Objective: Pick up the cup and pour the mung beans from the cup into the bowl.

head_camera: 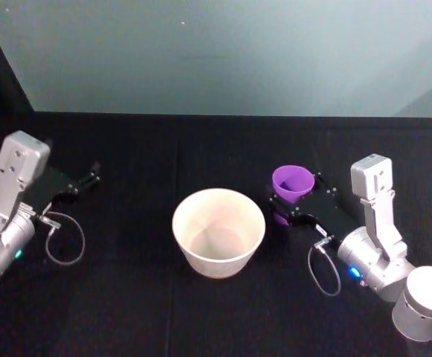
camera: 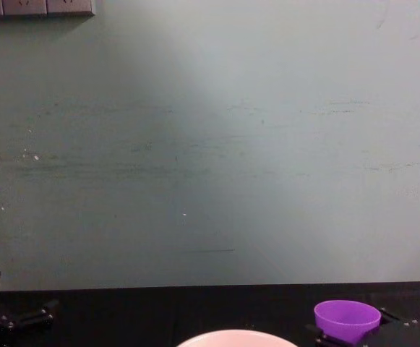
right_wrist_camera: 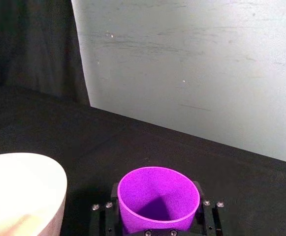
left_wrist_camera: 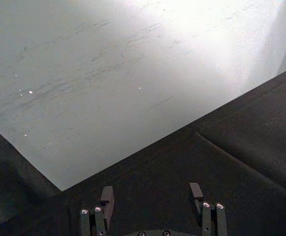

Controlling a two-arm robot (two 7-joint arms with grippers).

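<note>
We log right pincer (head_camera: 297,195) starting to close around the small bright purple plastic cup (head_camera: 293,181), upright | cup just right of the wide round pale-rimmed bowl (head_camera: 180,223), not touching | left pincer (left_wrist_camera: 152,194) spread, over black bench (head_camera: 126,297), far left

Head view looks steeply down on worktop (head_camera: 126,297); chest view low, facing wall (camera: 210,144); wrist views close, forward-facing. Head, chest, right wrist share cup (head_camera: 292,182), bowl (head_camera: 219,264).
</note>
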